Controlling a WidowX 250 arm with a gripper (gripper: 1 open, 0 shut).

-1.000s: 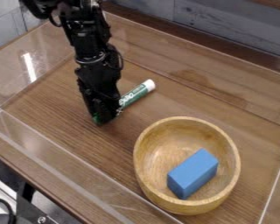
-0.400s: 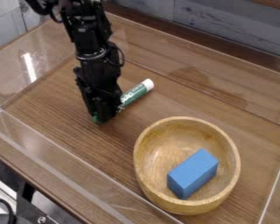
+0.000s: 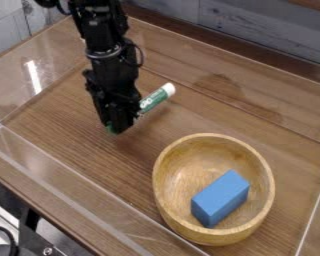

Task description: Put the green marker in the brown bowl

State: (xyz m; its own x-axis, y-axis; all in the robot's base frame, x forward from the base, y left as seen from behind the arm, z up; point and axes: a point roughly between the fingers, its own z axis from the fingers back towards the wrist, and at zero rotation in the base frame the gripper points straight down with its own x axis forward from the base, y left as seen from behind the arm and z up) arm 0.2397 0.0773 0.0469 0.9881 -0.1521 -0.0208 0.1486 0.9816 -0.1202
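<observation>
A black gripper (image 3: 117, 122), pointing down, is closed on one end of the green marker (image 3: 155, 98), left of the brown bowl (image 3: 176, 150) holding a blue block (image 3: 220, 196).

Gripper (image 3: 119, 124) left of centre, clamped on the marker (image 3: 153, 100); lower right, bowl (image 3: 176, 158) holding a blue block (image 3: 220, 196).

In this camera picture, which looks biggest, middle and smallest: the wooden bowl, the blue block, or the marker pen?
1. The brown bowl, clearly the largest.
2. The blue block lying in the bowl.
3. The green marker, slimmest, though the gripper hides part of it and it sits farther from the camera, so its rank below the block is unsure.
</observation>
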